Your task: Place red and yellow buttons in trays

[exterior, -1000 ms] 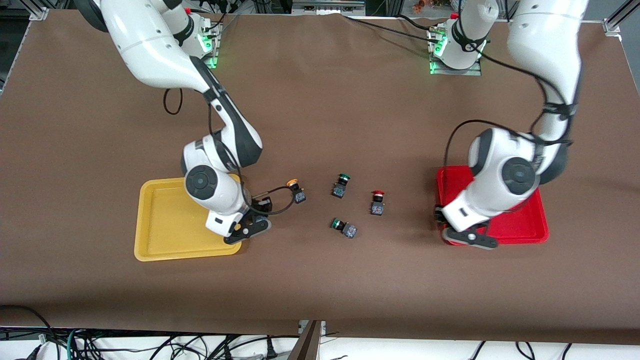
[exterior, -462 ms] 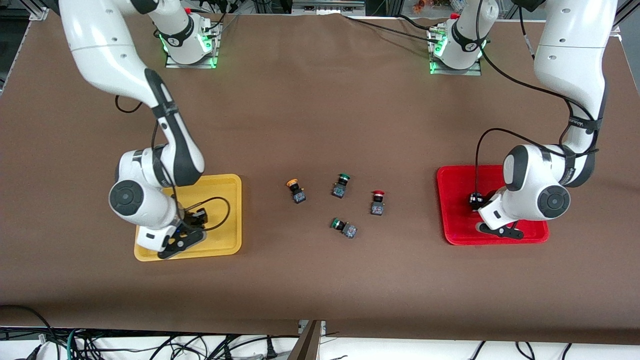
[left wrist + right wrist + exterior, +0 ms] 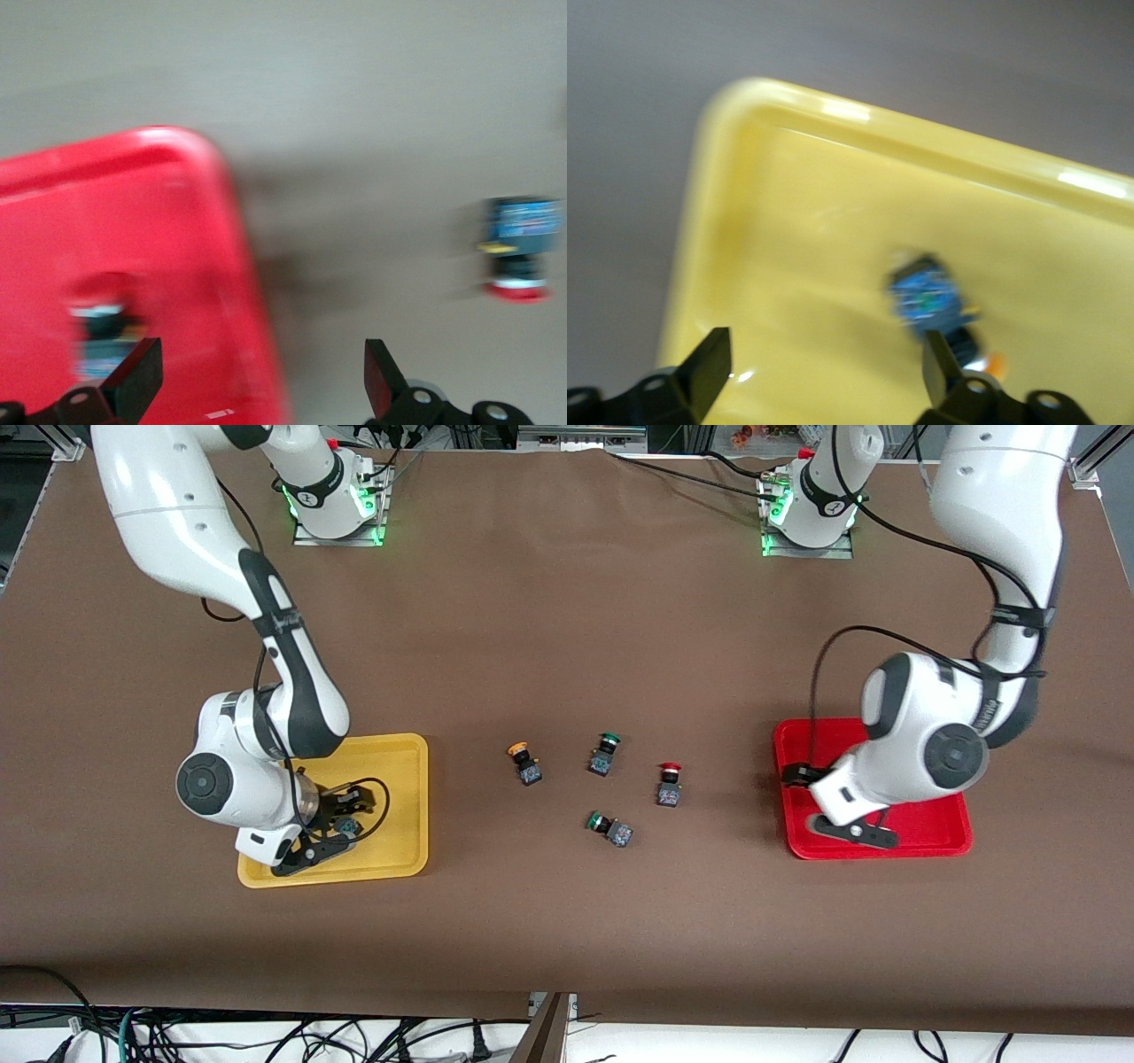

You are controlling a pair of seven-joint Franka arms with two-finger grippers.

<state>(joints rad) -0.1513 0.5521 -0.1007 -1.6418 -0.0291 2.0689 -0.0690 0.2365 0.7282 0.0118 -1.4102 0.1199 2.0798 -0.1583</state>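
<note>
The yellow tray [image 3: 390, 779] lies at the right arm's end, the red tray [image 3: 926, 825] at the left arm's end. My right gripper [image 3: 308, 852] is open over the yellow tray [image 3: 788, 221], with a yellow button [image 3: 345, 826] lying in it beside one finger [image 3: 930, 301]. My left gripper [image 3: 855, 833] is open over the red tray's edge [image 3: 133, 221]. A red button [image 3: 102, 328] lies in that tray, hidden by the arm in the front view. On the table between the trays lie a yellow button [image 3: 523, 763] and a red button [image 3: 669, 784], also in the left wrist view [image 3: 518, 243].
Two green-capped switches lie among the loose buttons, one [image 3: 604, 753] farther from the front camera and one [image 3: 609, 828] nearer. The brown table [image 3: 567, 629] is open between the trays and the arm bases.
My right gripper moved from the yellow tray's inner edge to over its middle, and a yellow button now lies in the tray. My left gripper swung over the red tray, then back toward its inner edge.
</note>
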